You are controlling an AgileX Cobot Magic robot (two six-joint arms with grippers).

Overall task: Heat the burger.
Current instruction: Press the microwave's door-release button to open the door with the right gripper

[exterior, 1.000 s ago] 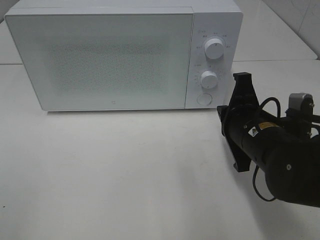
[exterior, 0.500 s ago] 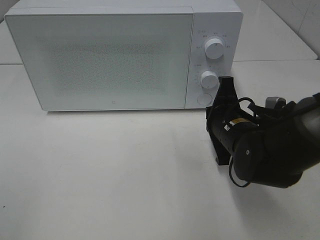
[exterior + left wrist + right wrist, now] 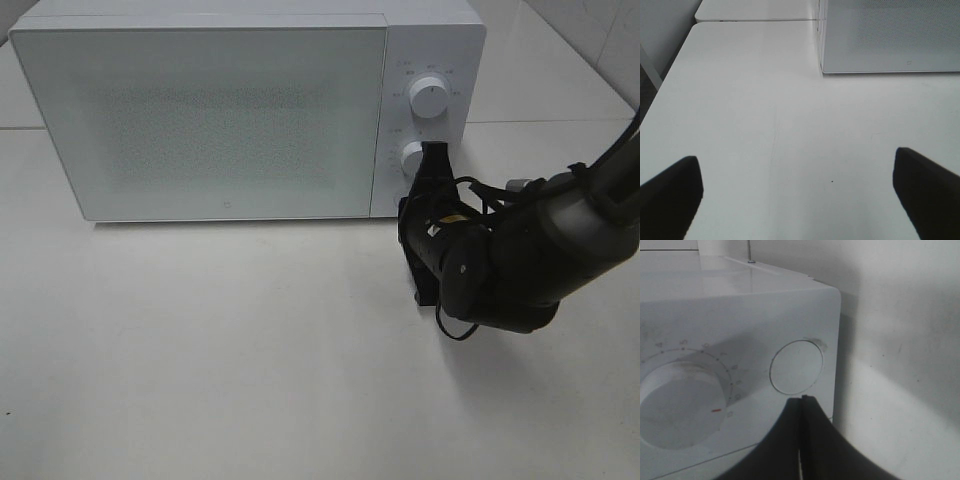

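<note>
The burger is out of view. The white microwave (image 3: 200,110) stands at the back of the table with its door closed. My right gripper (image 3: 412,208) is at the lower part of its control panel and covers the round door button there. In the right wrist view the right gripper (image 3: 801,400) is shut, its tips just short of the round button (image 3: 796,367) and beside the lower knob (image 3: 680,405). My left gripper (image 3: 797,192) is open and empty over bare table, with the microwave's front corner (image 3: 890,35) ahead of it.
The upper knob (image 3: 430,97) and lower knob (image 3: 412,157) sit on the microwave's right panel. The white table (image 3: 200,350) stretches in front of the microwave. Its left edge (image 3: 660,95) shows in the left wrist view.
My right arm has moved left and toward the microwave, from beside the panel to right against its lower part, hiding the round button. The microwave has not changed.
</note>
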